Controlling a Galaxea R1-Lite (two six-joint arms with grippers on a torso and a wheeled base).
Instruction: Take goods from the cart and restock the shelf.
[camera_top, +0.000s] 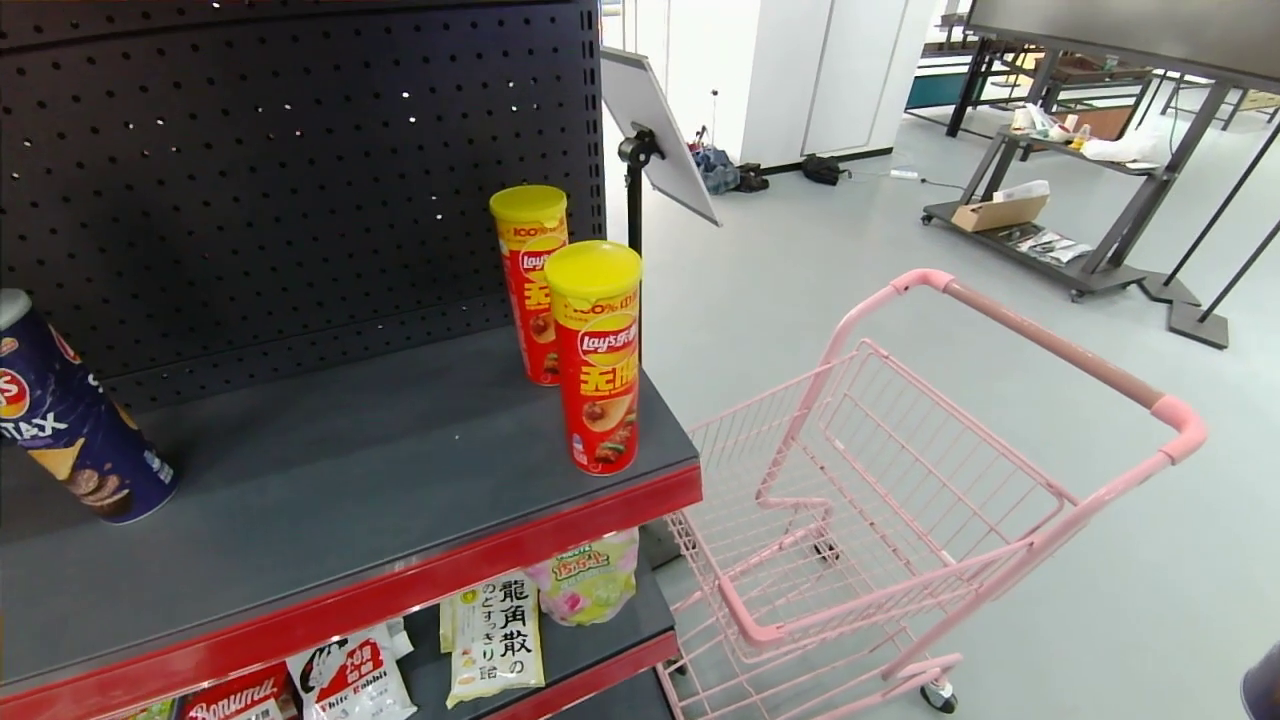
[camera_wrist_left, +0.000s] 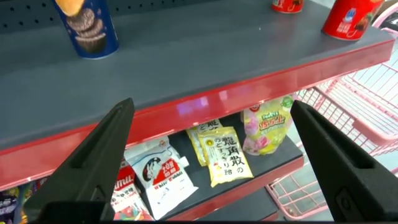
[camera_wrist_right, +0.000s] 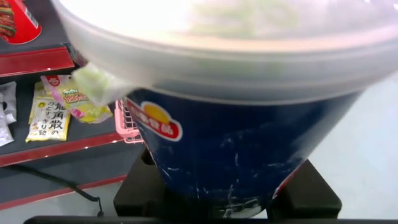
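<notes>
1. Black pegboard-backed metal shelf unit (camera_top: 350, 470), grey deck with a red front edge. A lower tier sits beneath the deck.
2. Pink wire shopping cart (camera_top: 1050, 343) with a pink handle bar. It stands on the grey floor just beside the shelf's right end.
3. Dark blue cylindrical chip canister with a clear plastic lid (camera_wrist_right: 236, 143). The right gripper (camera_wrist_right: 227, 180) grasps it, with the black pads pressed against its sides. Part of the cart and the lower tier show behind it.
4. Second dark blue chip canister (camera_top: 70, 420). It rests on the left part of the deck, well apart from the red ones.
5. Front red chip canister with a yellow lid (camera_top: 596, 360). It stands upright near the deck's right front corner.
6. Rear red chip canister with a yellow lid (camera_top: 528, 280). It stands upright just behind the front one.
7. Left gripper (camera_wrist_left: 211, 106), released, with its black fingers (camera_wrist_left: 93, 162) spread wide. It sits in front of the red shelf edge.
8. Yellow-and-white flat packet (camera_top: 495, 635), on the lower tier.
9. Green-and-pink pouch (camera_top: 590, 580), just beside that packet.
10. White snack bag (camera_top: 350, 680), lying to the left of those two.
</notes>
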